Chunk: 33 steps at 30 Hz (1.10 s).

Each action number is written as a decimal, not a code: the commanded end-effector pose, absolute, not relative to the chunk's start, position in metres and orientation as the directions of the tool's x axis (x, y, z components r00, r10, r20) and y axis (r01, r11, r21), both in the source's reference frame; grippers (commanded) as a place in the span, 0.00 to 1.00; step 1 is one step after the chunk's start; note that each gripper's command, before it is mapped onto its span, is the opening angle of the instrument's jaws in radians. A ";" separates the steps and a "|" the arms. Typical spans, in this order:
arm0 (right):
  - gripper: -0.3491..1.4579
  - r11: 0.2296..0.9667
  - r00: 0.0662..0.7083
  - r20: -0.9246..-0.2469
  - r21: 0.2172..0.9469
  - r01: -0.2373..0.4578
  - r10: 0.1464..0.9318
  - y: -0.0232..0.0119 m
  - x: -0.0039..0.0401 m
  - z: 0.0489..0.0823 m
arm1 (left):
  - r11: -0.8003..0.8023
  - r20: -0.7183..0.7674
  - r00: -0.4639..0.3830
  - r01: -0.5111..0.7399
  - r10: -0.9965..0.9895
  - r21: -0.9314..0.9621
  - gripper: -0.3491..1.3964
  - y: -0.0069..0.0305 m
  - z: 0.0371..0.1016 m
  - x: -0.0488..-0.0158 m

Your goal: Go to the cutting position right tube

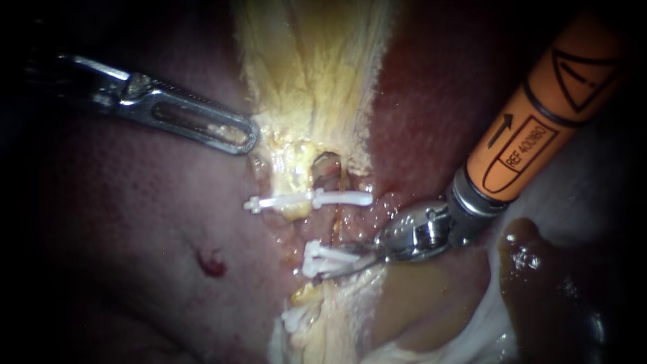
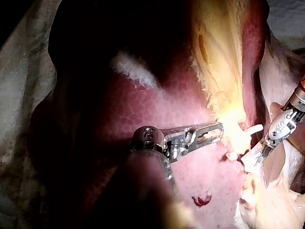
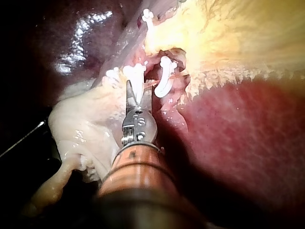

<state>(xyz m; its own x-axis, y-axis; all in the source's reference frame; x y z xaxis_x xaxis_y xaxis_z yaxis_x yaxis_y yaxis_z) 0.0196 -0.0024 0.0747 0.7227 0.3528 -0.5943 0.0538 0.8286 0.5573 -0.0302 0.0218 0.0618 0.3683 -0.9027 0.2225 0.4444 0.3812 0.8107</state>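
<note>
My right instrument (image 3: 138,91) holds its blades spread around a white clip (image 3: 137,76) on the tube (image 3: 152,70), with a second clip (image 3: 163,80) just ahead, beside the blade tips.

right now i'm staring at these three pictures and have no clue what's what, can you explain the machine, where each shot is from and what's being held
This is a surgical robot working on a pig's liver at a bench. The wide picture comes from the endoscope, a camera close to the tissue. The other two come from cameras on each arm. The left instrument, a slim metal tool, has its tip against the yellowish tissue; I cannot tell whether it grips. The right instrument, on the orange shaft, ends in a claw of two thin blades. They stand open at the middle white clip and hold nothing.
</note>
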 end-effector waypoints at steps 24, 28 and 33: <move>0.92 0.824 0.721 -0.590 0.565 0.047 0.363 -0.0023 0.0192 0.0747 | 0.381 0.223 0.368 0.444 -0.903 0.811 0.00 0.0218 0.0618 -0.0301; 0.93 0.812 0.677 -0.614 0.582 0.040 0.406 -0.0014 0.0185 0.0748 | 0.381 0.223 0.368 0.444 -0.903 0.811 0.00 0.0218 0.0618 -0.0301; 0.94 0.789 0.647 -0.612 0.614 0.026 0.455 -0.0001 0.0172 0.0750 | 0.381 0.223 0.368 0.444 -0.903 0.811 0.00 0.0218 0.0618 -0.0301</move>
<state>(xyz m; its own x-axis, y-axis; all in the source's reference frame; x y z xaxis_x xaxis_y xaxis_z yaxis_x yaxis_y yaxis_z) 0.0170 0.0001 0.0751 0.6428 0.4628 -0.6105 0.0205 0.7862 0.6176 -0.0301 0.0218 0.0618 0.3684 -0.9026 0.2227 0.4441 0.3813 0.8108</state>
